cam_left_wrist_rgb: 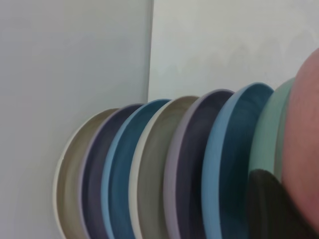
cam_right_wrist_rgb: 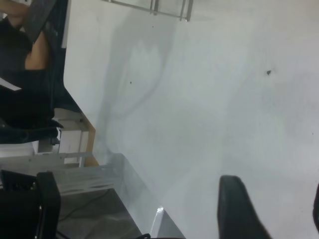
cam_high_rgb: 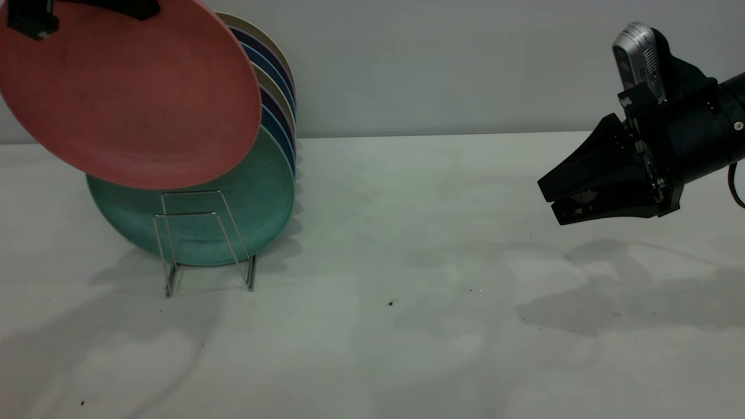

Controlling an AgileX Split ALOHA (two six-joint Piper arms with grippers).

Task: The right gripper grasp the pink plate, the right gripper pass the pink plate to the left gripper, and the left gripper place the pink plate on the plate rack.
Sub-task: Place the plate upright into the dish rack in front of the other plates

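Note:
The pink plate [cam_high_rgb: 128, 93] hangs tilted in the air at the upper left, in front of and above the teal-green plate [cam_high_rgb: 262, 198]. My left gripper [cam_high_rgb: 87, 9] is shut on its top rim, mostly cut off by the picture's edge. In the left wrist view one dark jaw lies against the pink plate [cam_left_wrist_rgb: 305, 144], next to the teal-green plate [cam_left_wrist_rgb: 266, 134]. The plate rack [cam_high_rgb: 204, 244] stands below the pink plate, its front wire loops free. My right gripper [cam_high_rgb: 550, 201] hovers at the far right above the table, open and empty; its jaws stand apart in the right wrist view [cam_right_wrist_rgb: 273, 188].
Several plates, blue, purple and beige [cam_high_rgb: 279, 87], stand in a row in the rack behind the teal-green one and show in the left wrist view [cam_left_wrist_rgb: 149, 169]. The white table [cam_high_rgb: 407, 262] lies between rack and right gripper. The rack's feet show in the right wrist view [cam_right_wrist_rgb: 169, 7].

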